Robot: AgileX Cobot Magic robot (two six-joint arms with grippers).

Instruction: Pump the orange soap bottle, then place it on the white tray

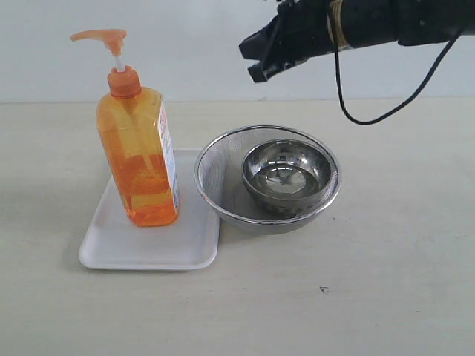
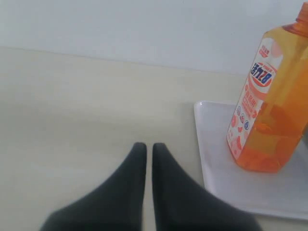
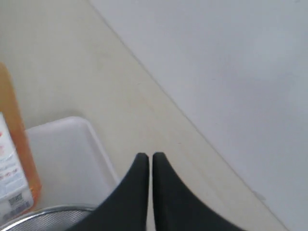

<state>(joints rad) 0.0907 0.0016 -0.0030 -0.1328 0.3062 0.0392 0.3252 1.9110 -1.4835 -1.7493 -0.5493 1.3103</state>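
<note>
My left gripper (image 2: 149, 146) is pinched closed on nothing, only a sliver between the pads, low over the bare table (image 2: 72, 120). My right gripper (image 3: 149, 155) is closed and empty too, held high over the table's far side. Nearest my left fingers stands the soap bottle (image 2: 272, 106), upright on the tray (image 2: 216, 159), so the placing looks done. I judge the bottle fairly heavy with liquid and tall enough to tip. Its smooth plastic is probably slick and would give a little under a squeeze. I would grip across the flat sides at mid-body, below the shoulder, and press the pump head straight down from above. Just beside the tray is a mesh strainer (image 1: 211, 163) with a steel bowl (image 1: 286, 178) inside. Count: one bottle, one tray, one strainer, one bowl.
</note>
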